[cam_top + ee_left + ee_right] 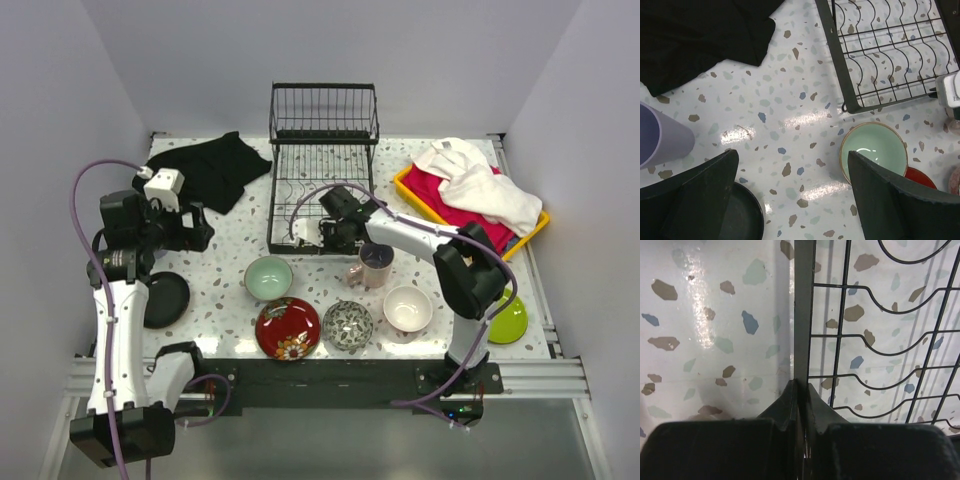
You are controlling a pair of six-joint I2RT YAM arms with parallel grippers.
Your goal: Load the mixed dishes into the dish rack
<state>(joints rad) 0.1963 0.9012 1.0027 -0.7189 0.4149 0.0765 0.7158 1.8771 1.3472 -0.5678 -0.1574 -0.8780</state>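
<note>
Right wrist view: pinching right gripper [801, 390] shut on dish rack [802, 300] near frame bar at table's 12 o'clock. Risks slipping off thin metal, or dragging rack into mug [375, 265] at 5 o'clock. Hovering left gripper [792, 165] spread wide, empty. Pale green bowl [268, 277] at 7 o'clock of rack, not yet loaded.

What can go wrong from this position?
The right gripper is shut on an edge bar of the rack; if the arm moves, the rack may slide or tip. That arm lies close to the mug and could knock it. The open left gripper hangs between bowl and plate, so its descent may grasp nothing.
</note>
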